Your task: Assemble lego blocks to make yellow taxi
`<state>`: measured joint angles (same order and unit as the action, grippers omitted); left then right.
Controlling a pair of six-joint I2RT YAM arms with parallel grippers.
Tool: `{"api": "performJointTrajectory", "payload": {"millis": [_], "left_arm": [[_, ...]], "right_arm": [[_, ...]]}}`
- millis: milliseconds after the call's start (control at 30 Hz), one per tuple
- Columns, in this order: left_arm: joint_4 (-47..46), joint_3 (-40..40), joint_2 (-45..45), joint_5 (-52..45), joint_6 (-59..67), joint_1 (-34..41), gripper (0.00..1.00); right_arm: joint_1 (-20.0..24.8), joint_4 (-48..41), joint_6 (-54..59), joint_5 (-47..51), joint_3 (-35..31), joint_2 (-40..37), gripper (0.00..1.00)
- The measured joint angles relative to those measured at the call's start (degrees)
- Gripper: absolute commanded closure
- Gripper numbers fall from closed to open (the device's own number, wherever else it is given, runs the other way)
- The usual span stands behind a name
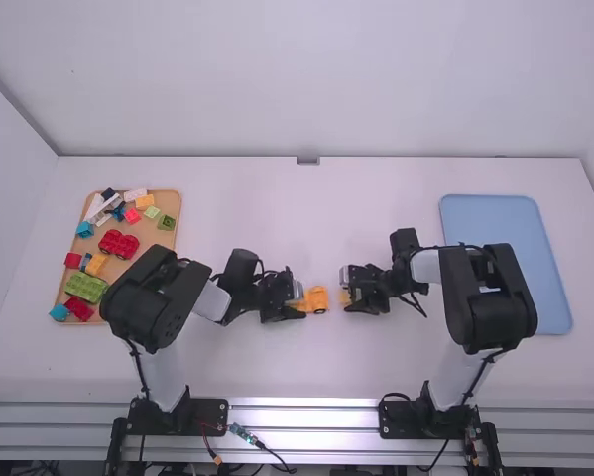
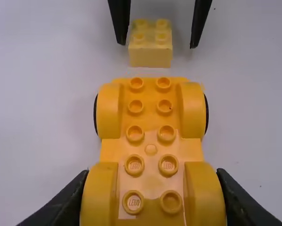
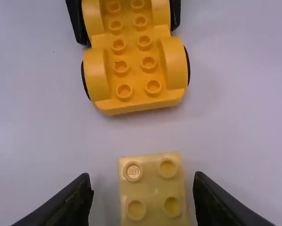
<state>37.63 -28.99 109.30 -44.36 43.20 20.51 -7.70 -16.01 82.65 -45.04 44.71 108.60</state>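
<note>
One table (image 1: 326, 218), a blue tray (image 1: 505, 223) to its right, with, mid-table, the left gripper (image 1: 298, 301) clenched on the yellow car base (image 2: 151, 141) by one end, and the right gripper (image 1: 347, 297) parted around, touching neither side of, the pale block (image 3: 151, 181) near the base's other end

You face a white table (image 1: 306, 372) with a pale back wall (image 1: 316, 79) along its far edge and a side wall (image 1: 4, 198) at your left. Ridged metal rails (image 1: 321, 417) line your near edge, gleaming brightest around the middle.
</note>
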Motion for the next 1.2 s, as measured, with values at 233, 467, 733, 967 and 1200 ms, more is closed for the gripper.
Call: {"api": "performJointTrajectory", "payload": {"millis": [233,467,733,967,1200], "left_arm": [[-9.0,-3.8,0.0,-2.1,8.0,0.0,0.74],[-25.6,-11.0,0.0,-1.6,15.9,-0.2,0.75],[-25.9,-12.4,0.0,-0.1,18.0,-0.2,0.75],[-19.7,-10.0,0.0,-0.8,18.1,-0.2,0.73],[-18.5,-8.9,0.0,-2.0,18.2,-0.2,0.67]], "right_arm": [[0.0,-0.3,-0.6,-0.7,0.0,0.0,0.45],[0.1,2.1,-4.9,-0.7,0.0,0.0,0.51],[-0.2,2.1,-7.2,0.9,0.0,0.0,0.51],[-2.0,2.7,-8.2,2.1,0.0,0.0,0.71],[-1.0,2.3,-8.7,2.2,0.0,0.0,0.54]]}}
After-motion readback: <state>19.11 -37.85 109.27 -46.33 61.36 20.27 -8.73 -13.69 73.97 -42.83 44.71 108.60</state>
